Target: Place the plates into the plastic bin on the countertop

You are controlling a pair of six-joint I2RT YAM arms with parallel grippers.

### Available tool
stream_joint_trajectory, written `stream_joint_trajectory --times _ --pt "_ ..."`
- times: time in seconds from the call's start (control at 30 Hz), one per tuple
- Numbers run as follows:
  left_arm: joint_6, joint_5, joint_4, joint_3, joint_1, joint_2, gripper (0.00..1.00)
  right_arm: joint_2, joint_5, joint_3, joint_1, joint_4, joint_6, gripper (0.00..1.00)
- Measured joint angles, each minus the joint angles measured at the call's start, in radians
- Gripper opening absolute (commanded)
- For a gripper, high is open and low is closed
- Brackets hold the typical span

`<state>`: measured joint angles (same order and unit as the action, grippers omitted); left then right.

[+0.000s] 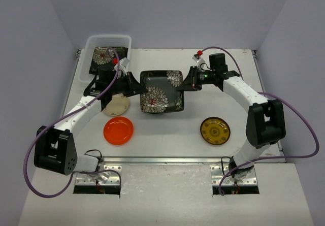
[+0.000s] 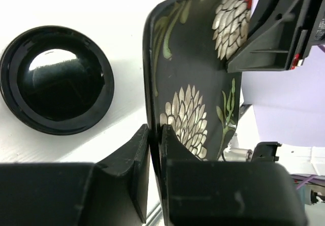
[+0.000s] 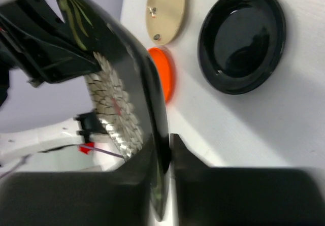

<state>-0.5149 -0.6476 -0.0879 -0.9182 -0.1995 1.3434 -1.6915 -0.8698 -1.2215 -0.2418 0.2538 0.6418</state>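
Note:
A dark square white-floral plate (image 1: 161, 91) is held above the middle of the countertop (image 1: 167, 134). My left gripper (image 1: 139, 87) is shut on its left edge (image 2: 155, 132) and my right gripper (image 1: 180, 84) is opening at its right edge (image 3: 165, 139). The plate (image 2: 198, 84) shows tilted on edge in both wrist views (image 3: 122, 89). The plastic bin (image 1: 127, 39) stands at the far left and holds another floral square plate (image 1: 104, 57). The black round plate (image 2: 56, 78) lies on the table under the held plate (image 3: 242, 39) and is hidden in the top view. The teal plate is out of view.
A cream round plate (image 1: 118, 105) lies partly under my left arm, also seen from the right wrist (image 3: 166, 7). An orange plate (image 1: 118, 130) lies front left (image 3: 165, 76). A yellow-patterned plate (image 1: 215, 130) lies front right. A metal rail (image 1: 167, 160) runs along the front edge.

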Motion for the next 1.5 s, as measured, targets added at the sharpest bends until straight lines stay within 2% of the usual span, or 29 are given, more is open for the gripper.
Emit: stream_joint_trajectory --times 0.03,0.1,0.23,0.4,0.6,0.77,0.9,1.03,1.23,1.43,1.47,1.5 --pt "-0.006 0.001 0.001 0.000 0.000 0.001 0.00 0.001 -0.004 0.004 0.001 -0.008 0.005 0.60" --pt "-0.006 0.020 -0.005 0.001 -0.005 0.002 0.00 0.010 -0.020 0.010 0.001 -0.017 0.020 0.99" --pt "-0.038 0.071 -0.026 0.002 -0.008 0.003 0.00 0.056 -0.019 0.044 0.011 -0.034 0.027 0.99" --pt "-0.157 0.090 -0.014 0.004 0.042 0.003 0.00 0.101 0.010 0.107 0.053 -0.036 0.026 0.99" --pt "-0.350 0.144 0.025 -0.006 0.219 0.000 0.00 0.189 0.077 0.244 0.135 -0.024 0.025 0.99" --pt "-0.529 0.361 0.027 -0.034 0.362 0.016 0.00 0.351 0.102 0.431 0.155 -0.084 0.079 0.99" --pt "-0.644 0.597 0.011 -0.127 0.416 0.133 0.00 0.459 0.042 0.577 0.152 -0.212 0.159 0.99" --pt "-0.722 0.732 0.021 -0.252 0.424 0.319 0.00 0.522 -0.018 0.711 0.152 -0.317 0.239 0.99" --pt "-0.792 0.752 0.024 -0.433 0.422 0.584 0.00 0.594 -0.031 0.766 0.151 -0.343 0.275 0.99" --pt "-0.806 0.767 0.000 -0.473 0.396 0.649 0.01 0.620 -0.041 0.766 0.149 -0.343 0.266 0.99" --pt "-0.810 0.767 -0.001 -0.481 0.393 0.655 0.02 0.620 -0.045 0.766 0.149 -0.345 0.266 0.99" --pt "-0.815 0.765 0.000 -0.493 0.388 0.664 0.15 0.619 -0.049 0.766 0.148 -0.347 0.267 0.99"
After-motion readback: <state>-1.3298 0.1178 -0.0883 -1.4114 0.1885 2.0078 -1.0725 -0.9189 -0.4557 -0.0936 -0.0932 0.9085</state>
